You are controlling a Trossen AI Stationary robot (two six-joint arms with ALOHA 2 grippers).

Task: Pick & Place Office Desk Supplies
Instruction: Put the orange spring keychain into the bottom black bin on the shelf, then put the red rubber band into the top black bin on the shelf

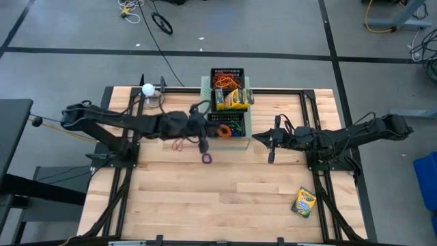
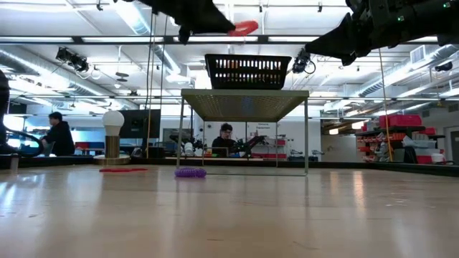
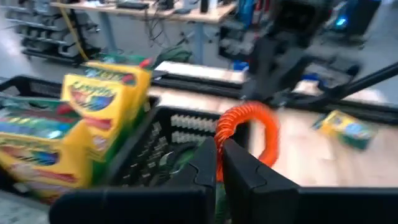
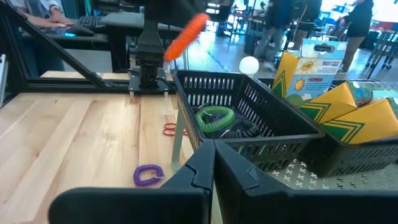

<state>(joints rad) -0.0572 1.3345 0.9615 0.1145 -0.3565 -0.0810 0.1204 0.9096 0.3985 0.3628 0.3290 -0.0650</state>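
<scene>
Left tool (image 1: 217, 130): your fingers (image 3: 208, 168) are clenched on the orange band (image 3: 249, 134), held above the near black tray (image 4: 249, 118)
Counter (image 1: 205, 198): red band (image 1: 178, 145) and purple band (image 1: 207, 158) lie beside the tray stand
Right tool (image 1: 265, 139): clenched, gripping nothing, just beside the trays
Far right: one crayon box (image 1: 304, 202) lies alone near your counter's edge

The left wrist view is motion-blurred, but the Crayola logo on a crayon box can still be read. In the low view both arms are cut off by the top edge, and the distant people (image 2: 227, 137) are small but can be told apart.
</scene>
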